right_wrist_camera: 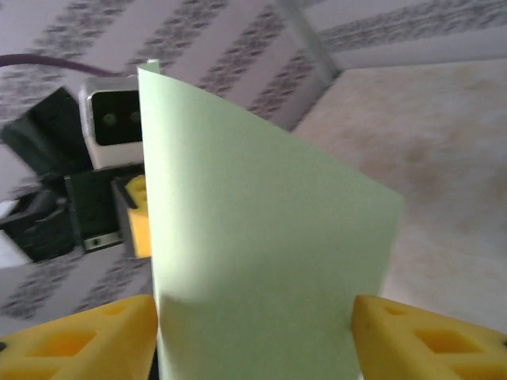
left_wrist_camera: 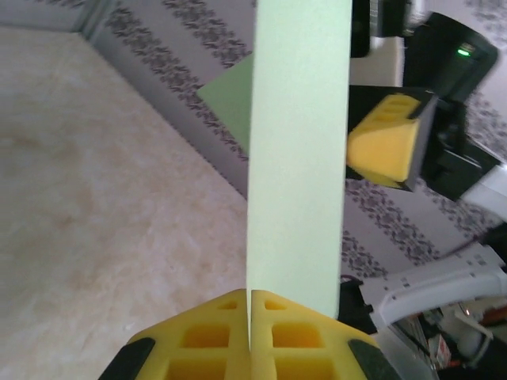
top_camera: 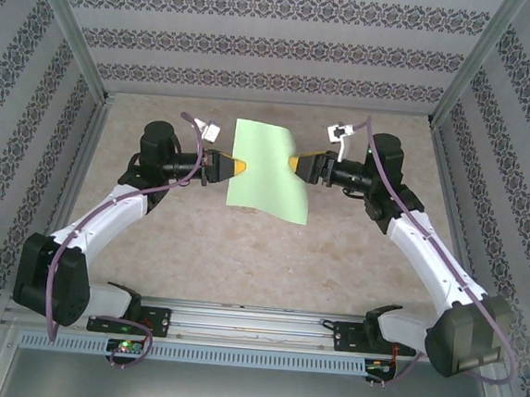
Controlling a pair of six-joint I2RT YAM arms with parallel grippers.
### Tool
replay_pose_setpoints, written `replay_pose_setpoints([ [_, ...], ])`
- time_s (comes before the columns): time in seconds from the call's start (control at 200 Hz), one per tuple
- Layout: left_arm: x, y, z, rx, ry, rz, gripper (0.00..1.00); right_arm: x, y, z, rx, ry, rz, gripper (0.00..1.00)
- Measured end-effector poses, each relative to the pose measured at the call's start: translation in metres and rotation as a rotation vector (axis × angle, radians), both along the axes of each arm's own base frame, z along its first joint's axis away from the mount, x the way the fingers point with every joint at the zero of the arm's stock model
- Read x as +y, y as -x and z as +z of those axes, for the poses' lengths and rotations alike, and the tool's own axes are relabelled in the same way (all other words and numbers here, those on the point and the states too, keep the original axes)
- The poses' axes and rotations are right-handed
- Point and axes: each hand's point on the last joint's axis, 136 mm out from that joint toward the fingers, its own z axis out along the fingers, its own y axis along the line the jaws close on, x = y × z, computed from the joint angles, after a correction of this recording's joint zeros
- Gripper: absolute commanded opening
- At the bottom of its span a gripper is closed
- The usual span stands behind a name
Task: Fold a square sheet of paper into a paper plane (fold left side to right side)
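Observation:
The square sheet of paper [top_camera: 269,169] is light green and hangs in the air over the middle of the table, between the two grippers. My left gripper [top_camera: 240,168] is shut on its left edge. In the left wrist view the yellow pads [left_wrist_camera: 214,332] meet on the sheet [left_wrist_camera: 299,158], which rises edge-on from them. My right gripper [top_camera: 293,164] is at the sheet's right edge and stands open. In the right wrist view its two yellow fingertips [right_wrist_camera: 119,324] are wide apart, with the sheet [right_wrist_camera: 261,253] in front of the gap. No paper plane shape shows.
The beige tabletop [top_camera: 242,243] lies below the sheet. Patterned walls [top_camera: 279,42] with metal frame posts close in the back and both sides. A metal rail [top_camera: 254,323] with the arm bases runs along the near edge.

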Motion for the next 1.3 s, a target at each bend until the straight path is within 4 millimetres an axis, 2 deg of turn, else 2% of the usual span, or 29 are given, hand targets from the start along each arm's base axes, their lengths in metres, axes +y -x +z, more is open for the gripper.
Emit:
replay_pose_setpoints([
  [0.1, 0.0, -0.014, -0.029, 0.105, -0.031, 0.05, 0.0, -0.022, -0.012, -0.015, 0.029, 0.051, -0.13, 0.72],
  [0.17, 0.001, -0.024, -0.063, 0.211, -0.067, 0.088, 0.0, -0.034, -0.019, -0.029, 0.063, 0.092, -0.203, 0.72],
  [0.265, 0.004, -0.032, -0.119, 0.374, -0.145, 0.139, 0.0, -0.047, -0.025, -0.054, 0.125, 0.149, -0.279, 0.67],
  [0.395, 0.015, -0.031, -0.183, 0.53, -0.276, 0.199, 0.0, -0.053, -0.029, -0.091, 0.213, 0.206, -0.328, 0.57],
  [0.515, 0.024, -0.025, -0.216, 0.6, -0.364, 0.225, 0.0, -0.046, -0.03, -0.129, 0.309, 0.26, -0.325, 0.46],
  [0.615, 0.031, -0.021, -0.227, 0.618, -0.415, 0.242, 0.0, -0.03, -0.027, -0.158, 0.378, 0.301, -0.289, 0.34],
  [0.724, 0.035, -0.021, -0.231, 0.616, -0.447, 0.253, 0.0, -0.01, -0.023, -0.19, 0.46, 0.341, -0.245, 0.21],
  [0.944, 0.035, -0.021, -0.232, 0.604, -0.47, 0.255, 0.01, 0.024, -0.03, -0.228, 0.564, 0.381, -0.198, 0.03],
  [1.114, 0.035, -0.02, -0.232, 0.605, -0.473, 0.252, 0.05, 0.033, -0.033, -0.252, 0.621, 0.404, -0.191, 0.0],
  [1.299, 0.034, -0.021, -0.23, 0.605, -0.469, 0.248, 0.17, 0.032, -0.029, -0.271, 0.669, 0.433, -0.191, 0.0],
])
